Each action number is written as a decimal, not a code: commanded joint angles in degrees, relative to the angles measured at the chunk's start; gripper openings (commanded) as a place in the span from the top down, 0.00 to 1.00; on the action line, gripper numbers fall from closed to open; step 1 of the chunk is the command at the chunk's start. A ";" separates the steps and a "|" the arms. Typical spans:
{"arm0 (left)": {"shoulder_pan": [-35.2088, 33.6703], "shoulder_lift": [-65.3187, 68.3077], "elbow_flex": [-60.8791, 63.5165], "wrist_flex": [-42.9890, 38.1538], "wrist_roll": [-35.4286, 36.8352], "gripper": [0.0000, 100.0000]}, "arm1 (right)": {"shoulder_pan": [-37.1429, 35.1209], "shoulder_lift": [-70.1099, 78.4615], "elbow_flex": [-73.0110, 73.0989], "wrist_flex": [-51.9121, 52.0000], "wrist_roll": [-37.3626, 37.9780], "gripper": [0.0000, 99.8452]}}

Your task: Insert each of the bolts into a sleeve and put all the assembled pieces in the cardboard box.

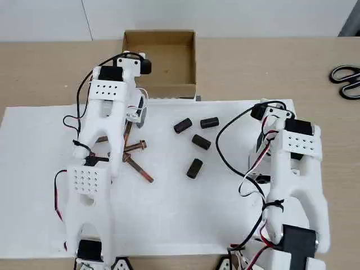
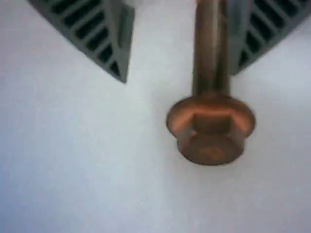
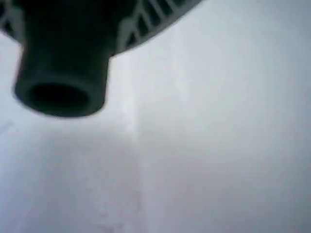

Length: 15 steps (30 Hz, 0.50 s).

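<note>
My left gripper [image 2: 177, 73] stands open low over the white sheet, near the cardboard box [image 1: 160, 62]. A copper bolt [image 2: 211, 121] lies between its grey fingers [image 2: 102, 34], its shaft against one finger and its hex head toward the camera. From above, that gripper [image 1: 138, 112] sits left of centre, with more bolts [image 1: 135, 147] crossed beside the arm. My right gripper [image 3: 73, 24] is shut on a black sleeve [image 3: 60, 77], whose open end faces the camera. Several loose sleeves [image 1: 201, 142] lie mid-sheet, left of the right gripper [image 1: 261, 149].
The white sheet [image 1: 185, 225] covers most of the wooden table. Scissors [image 1: 346, 79] lie at the far right edge. The open box stands at the sheet's back edge, just behind the left arm.
</note>
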<state>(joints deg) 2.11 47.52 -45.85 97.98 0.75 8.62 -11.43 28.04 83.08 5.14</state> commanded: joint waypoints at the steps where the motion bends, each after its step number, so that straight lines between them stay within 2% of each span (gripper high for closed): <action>1: -0.18 -0.26 -1.80 -2.29 -0.35 0.87 | 0.57 -2.15 -0.18 -0.48 0.35 0.99; 15: -2.02 5.71 -2.24 -3.69 -0.35 0.90 | 0.40 -2.15 -0.18 -0.75 0.35 0.99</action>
<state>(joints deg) 1.67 53.05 -47.25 96.13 0.48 8.62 -11.43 28.04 83.08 5.14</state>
